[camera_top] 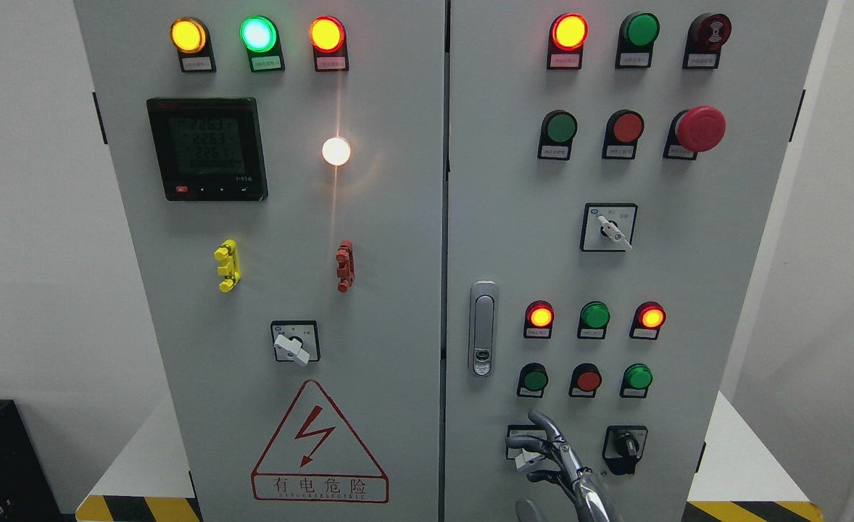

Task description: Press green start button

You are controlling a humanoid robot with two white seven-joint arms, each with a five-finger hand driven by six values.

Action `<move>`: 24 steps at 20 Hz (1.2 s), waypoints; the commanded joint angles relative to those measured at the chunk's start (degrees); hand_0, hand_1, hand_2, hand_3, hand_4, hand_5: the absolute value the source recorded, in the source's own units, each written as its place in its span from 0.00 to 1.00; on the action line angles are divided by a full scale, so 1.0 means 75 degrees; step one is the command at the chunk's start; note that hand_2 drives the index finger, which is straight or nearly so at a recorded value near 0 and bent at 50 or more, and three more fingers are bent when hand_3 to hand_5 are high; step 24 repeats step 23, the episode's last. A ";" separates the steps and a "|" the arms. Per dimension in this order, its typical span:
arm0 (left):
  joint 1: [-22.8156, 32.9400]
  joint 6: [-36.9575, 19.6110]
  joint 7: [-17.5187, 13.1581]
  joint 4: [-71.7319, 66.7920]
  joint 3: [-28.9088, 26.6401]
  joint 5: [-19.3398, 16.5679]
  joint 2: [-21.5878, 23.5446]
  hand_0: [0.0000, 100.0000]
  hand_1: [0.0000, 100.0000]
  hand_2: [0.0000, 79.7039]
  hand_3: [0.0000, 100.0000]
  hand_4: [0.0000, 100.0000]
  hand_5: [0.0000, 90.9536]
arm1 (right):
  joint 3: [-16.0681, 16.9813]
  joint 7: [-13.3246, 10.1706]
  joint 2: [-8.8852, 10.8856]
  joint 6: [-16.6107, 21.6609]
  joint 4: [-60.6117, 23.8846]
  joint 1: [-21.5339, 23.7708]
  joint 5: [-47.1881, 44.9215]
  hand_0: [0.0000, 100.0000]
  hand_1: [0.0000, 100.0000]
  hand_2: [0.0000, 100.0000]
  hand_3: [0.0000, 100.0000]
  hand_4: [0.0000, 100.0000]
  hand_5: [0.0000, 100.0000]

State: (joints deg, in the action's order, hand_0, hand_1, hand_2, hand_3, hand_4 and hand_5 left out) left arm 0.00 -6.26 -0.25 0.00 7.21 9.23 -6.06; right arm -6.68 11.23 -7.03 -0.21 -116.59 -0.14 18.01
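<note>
Low and near, my right hand (pixel 554 464) looks loosely curled and holding nothing, I think, just under the dark green button (pixel 535 380) on the grey cabinet (pixel 398 290).

Even bright light, sharp, white lamp (pixel 336 151) flaring
</note>
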 commanded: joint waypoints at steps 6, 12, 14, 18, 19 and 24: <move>-0.0211 0.0002 -0.0002 -0.0223 0.0000 0.0000 0.0000 0.12 0.56 0.00 0.00 0.00 0.00 | 0.0036 0.0074 -0.0047 0.0027 -0.0451 0.0300 -0.0656 0.00 0.07 0.00 0.04 0.04 0.05; -0.0211 0.0002 -0.0002 -0.0223 0.0000 0.0000 0.0000 0.12 0.56 0.00 0.00 0.00 0.00 | 0.0012 0.0074 -0.0082 0.0156 -0.0451 0.0558 -0.0656 0.00 0.06 0.00 0.04 0.04 0.05; -0.0211 0.0002 -0.0002 -0.0223 0.0000 0.0000 0.0000 0.12 0.56 0.00 0.00 0.00 0.00 | 0.0012 0.0074 -0.0082 0.0156 -0.0463 0.0558 -0.0656 0.00 0.06 0.00 0.03 0.04 0.06; -0.0211 0.0002 -0.0002 -0.0223 0.0000 0.0000 0.0000 0.12 0.56 0.00 0.00 0.00 0.00 | 0.0000 0.0074 -0.0094 0.0156 -0.0463 0.0570 -0.0656 0.00 0.06 0.00 0.03 0.04 0.05; -0.0211 0.0002 -0.0002 -0.0223 0.0000 0.0000 0.0000 0.12 0.56 0.00 0.00 0.00 0.00 | 0.0012 0.0074 -0.0094 0.0156 -0.0463 0.0558 -0.0656 0.00 0.06 0.00 0.03 0.04 0.05; -0.0211 0.0002 -0.0002 -0.0223 0.0000 0.0000 0.0000 0.12 0.56 0.00 0.00 0.00 0.00 | 0.0000 0.0074 -0.0094 0.0145 -0.0451 0.0546 -0.0656 0.00 0.06 0.00 0.03 0.04 0.05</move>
